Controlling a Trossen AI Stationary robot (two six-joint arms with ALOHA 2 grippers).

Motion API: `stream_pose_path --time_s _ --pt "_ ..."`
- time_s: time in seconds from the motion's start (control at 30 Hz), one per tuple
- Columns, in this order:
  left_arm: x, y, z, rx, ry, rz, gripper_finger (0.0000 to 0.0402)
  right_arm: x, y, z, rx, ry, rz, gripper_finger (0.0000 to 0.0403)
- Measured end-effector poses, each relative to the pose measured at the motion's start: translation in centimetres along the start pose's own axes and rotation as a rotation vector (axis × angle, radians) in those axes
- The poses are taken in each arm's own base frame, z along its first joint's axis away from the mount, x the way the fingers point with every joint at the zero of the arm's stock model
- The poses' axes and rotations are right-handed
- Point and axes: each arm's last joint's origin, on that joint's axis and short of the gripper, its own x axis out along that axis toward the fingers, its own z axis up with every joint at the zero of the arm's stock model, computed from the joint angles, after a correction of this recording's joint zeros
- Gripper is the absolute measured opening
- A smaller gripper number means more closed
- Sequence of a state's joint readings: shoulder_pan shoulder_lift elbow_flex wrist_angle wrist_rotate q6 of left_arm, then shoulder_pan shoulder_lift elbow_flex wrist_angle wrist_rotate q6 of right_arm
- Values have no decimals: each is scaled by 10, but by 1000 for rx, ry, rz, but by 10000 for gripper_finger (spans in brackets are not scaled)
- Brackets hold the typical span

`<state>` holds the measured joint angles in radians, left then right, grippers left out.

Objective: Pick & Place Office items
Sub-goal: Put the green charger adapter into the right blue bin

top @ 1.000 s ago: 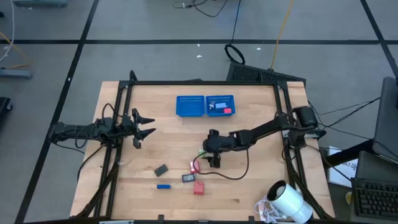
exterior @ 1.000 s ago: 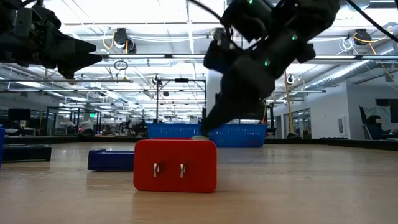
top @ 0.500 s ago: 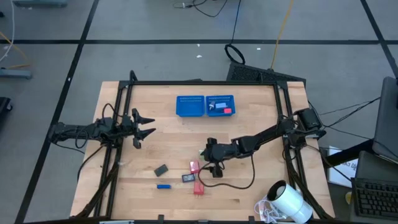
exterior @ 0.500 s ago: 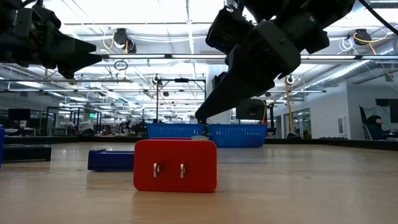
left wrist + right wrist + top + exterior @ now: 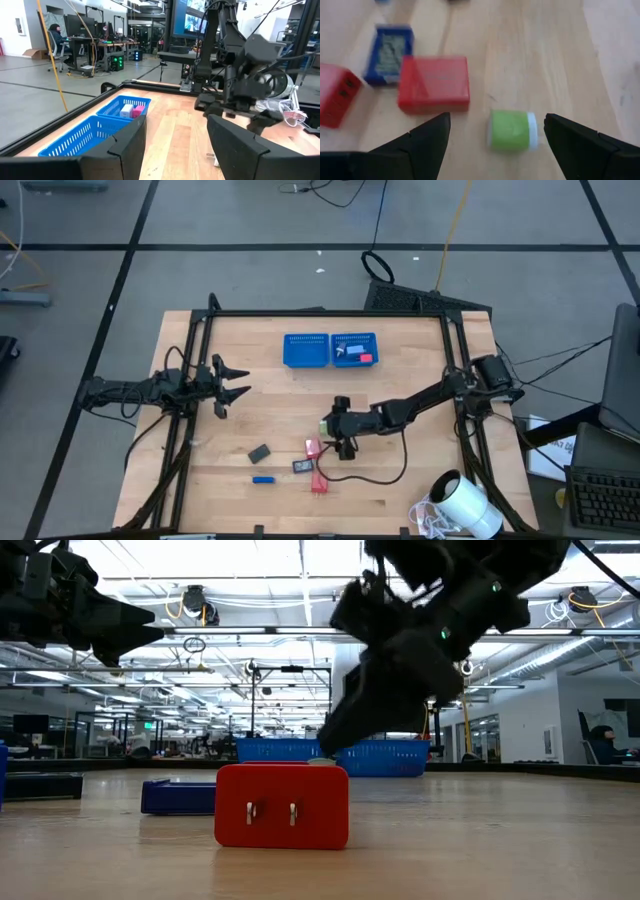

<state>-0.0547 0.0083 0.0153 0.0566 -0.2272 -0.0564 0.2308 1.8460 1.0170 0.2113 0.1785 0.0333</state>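
Wooden table (image 5: 420,380) is carrying scattered office pieces.
Right gripper (image 5: 328,436), fingers standing apart, is hovering at frame centre; green piece (image 5: 511,130) is lying between them, touching neither.

A wooden table (image 5: 270,415) carries a blue tray (image 5: 330,350) at the far side and, nearer the front, a grey piece (image 5: 260,453), blue piece (image 5: 262,479), red blocks (image 5: 319,483) and a green roll (image 5: 511,129).
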Motion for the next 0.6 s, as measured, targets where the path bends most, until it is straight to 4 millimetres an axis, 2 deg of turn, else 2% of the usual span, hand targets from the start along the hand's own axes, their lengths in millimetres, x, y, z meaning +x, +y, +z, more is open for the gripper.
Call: stream_pose_path --time_s 0.27,0.6 --pt "0 0 0 0 0 0 214 16 -6 -12 9 31 -22 308" --pt "0 0 0 0 0 0 214 17 -11 -12 25 33 -20 304"
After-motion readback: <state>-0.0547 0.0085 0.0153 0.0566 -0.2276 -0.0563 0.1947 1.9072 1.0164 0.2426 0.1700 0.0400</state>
